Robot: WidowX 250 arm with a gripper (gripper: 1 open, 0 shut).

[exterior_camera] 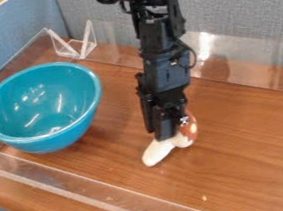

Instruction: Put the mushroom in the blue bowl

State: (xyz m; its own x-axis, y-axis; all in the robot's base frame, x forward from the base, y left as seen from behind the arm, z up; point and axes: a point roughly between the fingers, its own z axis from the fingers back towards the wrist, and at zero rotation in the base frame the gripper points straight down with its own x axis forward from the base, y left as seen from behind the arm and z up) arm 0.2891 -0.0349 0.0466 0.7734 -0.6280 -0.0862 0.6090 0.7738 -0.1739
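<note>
Camera view, the only 1 we have, shows the claw (170, 133) pointing almost straight down over the wooden table (248, 162), its fingers drawn together on the mushroom (168, 145). We see the reddish-brown cap right at the fingertips and the cream stem sticking out low and to the left, tilted, its far end at or just above the tabletop (we cannot tell whether it touches).

We judge the mushroom to be light and rigid, a small toy with a smooth, probably somewhat slick surface, unlikely to break if it slips. Its thick stem looks like the surer place to take hold, since the rounded cap could squirt out from between the fingers; here the grip appears to sit at the cap end, so we would treat it as a hold that may pivot.

So the mushroom lies directly beneath the claw and pinched in it, hanging out to the lower left. We find the blue bowl (13, 130) well apart to the left, upright and open, with nothing between it and the claw.
</note>
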